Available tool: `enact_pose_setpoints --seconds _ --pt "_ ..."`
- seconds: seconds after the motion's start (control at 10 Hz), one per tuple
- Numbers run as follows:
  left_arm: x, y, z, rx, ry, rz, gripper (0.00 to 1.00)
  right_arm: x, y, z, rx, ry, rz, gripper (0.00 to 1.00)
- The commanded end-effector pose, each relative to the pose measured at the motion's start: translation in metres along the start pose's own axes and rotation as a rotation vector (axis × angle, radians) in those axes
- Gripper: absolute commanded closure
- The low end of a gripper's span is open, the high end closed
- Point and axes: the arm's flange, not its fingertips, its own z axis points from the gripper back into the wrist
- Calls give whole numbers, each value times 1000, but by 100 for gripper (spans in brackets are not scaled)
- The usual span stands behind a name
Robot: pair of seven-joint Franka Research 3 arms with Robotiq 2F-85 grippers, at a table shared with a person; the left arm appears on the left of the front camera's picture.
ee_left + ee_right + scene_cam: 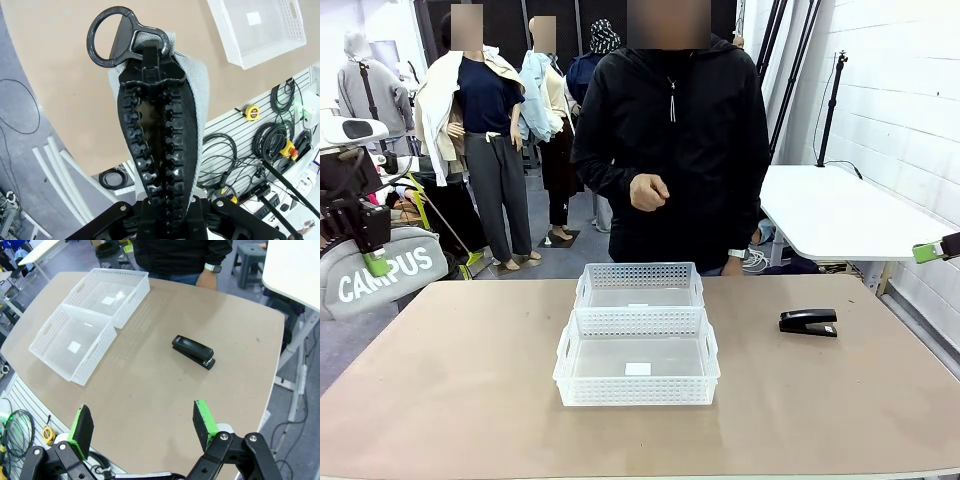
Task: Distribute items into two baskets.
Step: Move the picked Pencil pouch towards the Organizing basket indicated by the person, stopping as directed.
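Note:
The grey soft piece lettered "CAMPUS" (382,275) hangs off the table's far left corner, and my left gripper (372,252) is shut on its top. In the left wrist view the closed fingers (151,57) pinch the grey fabric (196,95) by its black zip, away from the ring. Two white baskets stand end to end mid-table, the near basket (637,391) and the far basket (638,271), both with nothing in them. A black stapler (808,321) lies on the table to their right. My right gripper (143,426) hovers open above the table's right corner, well short of the stapler (194,351).
A person in black stands behind the far basket, one hand (648,192) held in a fist at the chest and the other hand (206,277) at the table's far edge. A white side table (840,215) stands beyond the right corner. Tools and cables lie on a slatted surface beside the table.

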Motion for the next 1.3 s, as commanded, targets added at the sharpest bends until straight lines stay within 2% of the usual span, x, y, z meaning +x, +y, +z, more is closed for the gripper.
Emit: enact_pose_setpoints --seconds 0.0,1.2 --pt "-2 -2 0 6 -17 19 85 1 1 -1 14 -2 -12 0" --pt "-2 -2 0 6 -17 19 85 1 1 -1 14 -2 -12 0"
